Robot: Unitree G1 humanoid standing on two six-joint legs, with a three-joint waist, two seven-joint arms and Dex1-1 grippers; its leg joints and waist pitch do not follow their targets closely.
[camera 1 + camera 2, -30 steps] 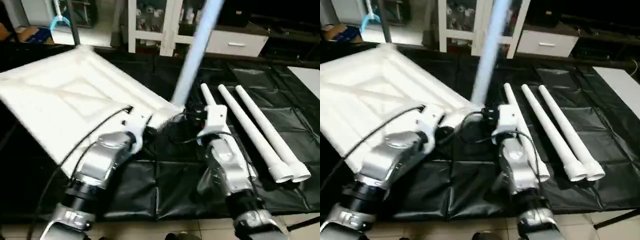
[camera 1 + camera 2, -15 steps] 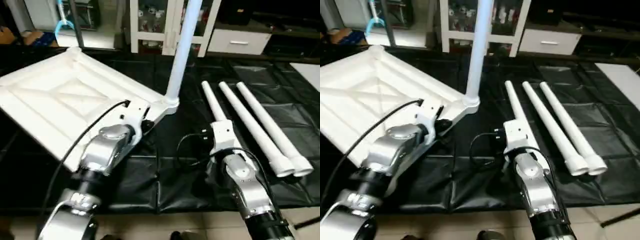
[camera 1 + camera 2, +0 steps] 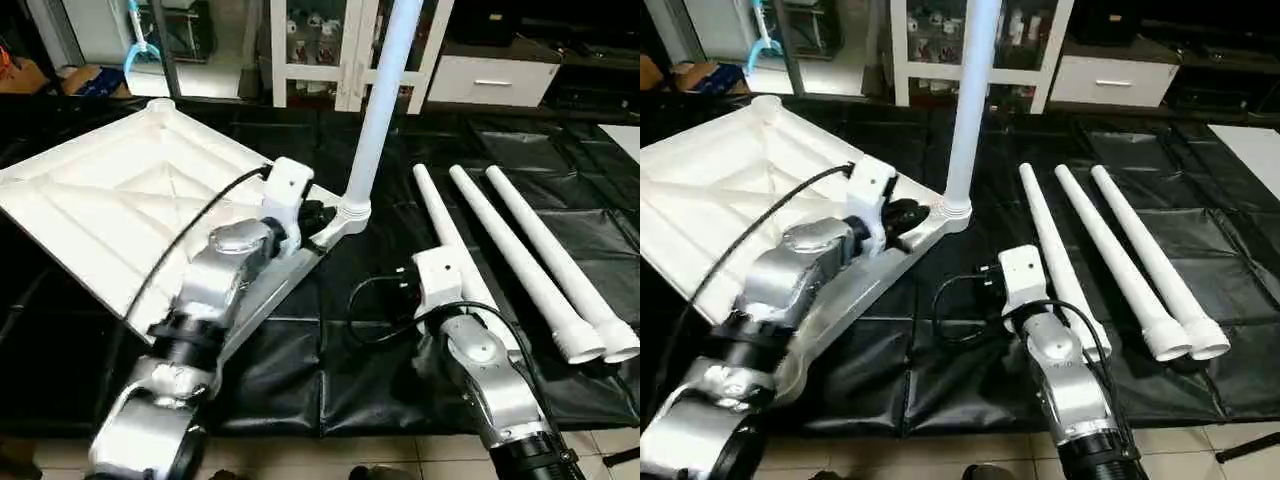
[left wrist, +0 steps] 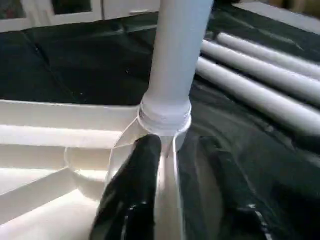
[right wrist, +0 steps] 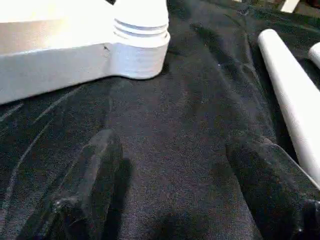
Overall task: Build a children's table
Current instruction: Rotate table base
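The white tabletop [image 3: 110, 215] lies underside up on the left, its ribs showing. One white leg [image 3: 380, 110] stands upright in the right-hand corner socket [image 3: 352, 212]. My left gripper [image 3: 315, 215] sits at the rim beside that socket. In the left wrist view its fingers [image 4: 135, 185] straddle the rim with a gap, so it is open. Three more legs [image 3: 520, 260] lie side by side on the right. My right gripper [image 5: 175, 142] hovers open over the black cover, short of the socket [image 5: 137, 47], with nothing between its fingers.
The black cover [image 3: 300, 370] ends at the front edge above a tiled floor [image 3: 330, 455]. A white shelf unit [image 3: 330, 50] and drawer cabinet [image 3: 490, 80] stand behind. My right wrist [image 3: 437, 275] overlaps the nearest lying leg.
The leg has gone from leaning to upright in its socket. My right gripper has drawn back from the leg's base and opened wider. My left fingers have loosened on the rim.
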